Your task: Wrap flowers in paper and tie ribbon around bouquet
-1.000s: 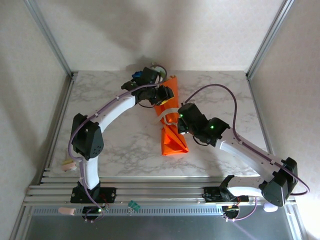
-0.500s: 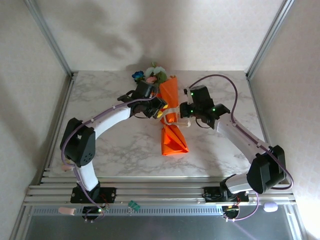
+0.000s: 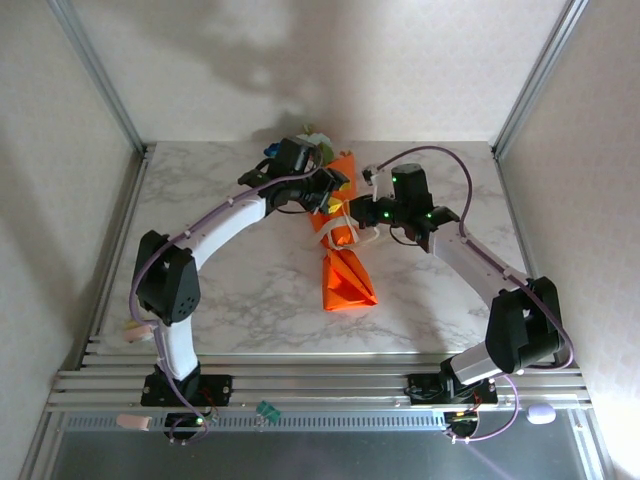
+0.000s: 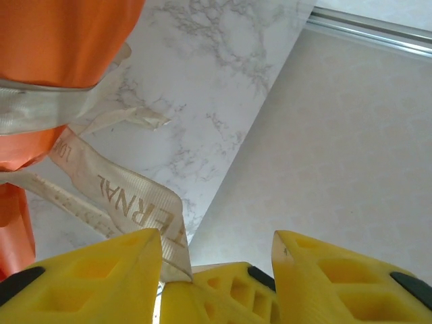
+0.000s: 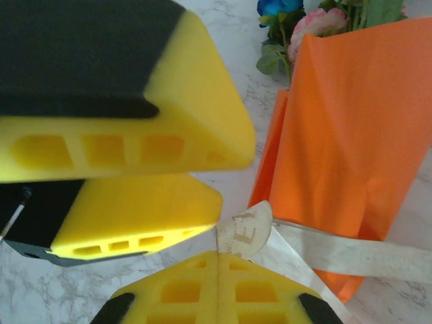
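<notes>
White marble tabletop (image 3: 250, 300): bare along near edge and far-right corner. Centre blocked: orange paper-cone bouquet (image 3: 345, 285), cream woven ribbon (image 4: 121, 196), both arms.

Top view: the left gripper (image 3: 330, 200) sits over the wide end of the bouquet (image 3: 345, 282), so most of the flowers (image 3: 317, 145) are covered. The ribbon (image 3: 338, 226) at the waist is too small to tell knot from loop. Whether the right gripper (image 3: 355, 212) touches the bouquet can't be made out. Left wrist view: the bouquet is cut by the top and left edges. The ribbon tail passes out of sight behind one finger (image 4: 88, 270), and its print is only partly readable. Both fingers are cut by the bottom edge. Right wrist view: the left gripper is close to the lens, blurred and cut by the left edge. The ribbon end is buried between the right gripper's closed pads. The flowers are cut by the top edge.
</notes>
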Robot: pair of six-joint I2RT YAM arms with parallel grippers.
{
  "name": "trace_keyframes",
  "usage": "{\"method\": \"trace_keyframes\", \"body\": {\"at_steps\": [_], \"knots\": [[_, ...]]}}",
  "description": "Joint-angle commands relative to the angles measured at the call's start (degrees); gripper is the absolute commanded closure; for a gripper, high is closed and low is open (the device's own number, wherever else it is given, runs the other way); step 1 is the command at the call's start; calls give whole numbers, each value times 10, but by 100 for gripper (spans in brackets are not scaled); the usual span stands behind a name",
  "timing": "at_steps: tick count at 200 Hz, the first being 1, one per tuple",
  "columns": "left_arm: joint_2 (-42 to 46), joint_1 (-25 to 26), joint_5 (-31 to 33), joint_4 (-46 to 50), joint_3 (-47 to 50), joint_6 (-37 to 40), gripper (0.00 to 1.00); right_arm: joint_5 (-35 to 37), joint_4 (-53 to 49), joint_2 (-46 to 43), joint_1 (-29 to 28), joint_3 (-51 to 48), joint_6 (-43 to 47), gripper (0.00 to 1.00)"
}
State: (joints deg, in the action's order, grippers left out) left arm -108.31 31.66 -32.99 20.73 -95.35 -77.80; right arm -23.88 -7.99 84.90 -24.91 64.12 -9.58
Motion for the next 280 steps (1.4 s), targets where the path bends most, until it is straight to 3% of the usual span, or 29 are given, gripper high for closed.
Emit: {"method": "trace_keyframes", "body": {"at_steps": [1, 27, 119, 172, 182, 208, 280], "knots": [[-11, -4, -20, 32, -5, 17, 56, -12, 32, 2, 0, -10, 11, 100], [-13, -7, 0, 86, -15, 32, 57, -2, 41, -1, 0, -16, 8, 100], [-47, -1, -22, 43, -30, 9, 58, -17, 72, -5, -2, -35, -8, 100], [-47, 0, -26, 28, -29, 3, 71, -17, 68, 3, -2, -33, -6, 100], [-44, 0, -25, 34, -29, 3, 69, -15, 68, 4, -1, -34, -6, 100], [-38, -1, -21, 46, -33, 0, 49, -16, 66, 2, -2, -39, -3, 100], [-30, -3, -56, 38, -19, -26, 50, 1, 106, -12, -6, -71, 3, 100]]}}
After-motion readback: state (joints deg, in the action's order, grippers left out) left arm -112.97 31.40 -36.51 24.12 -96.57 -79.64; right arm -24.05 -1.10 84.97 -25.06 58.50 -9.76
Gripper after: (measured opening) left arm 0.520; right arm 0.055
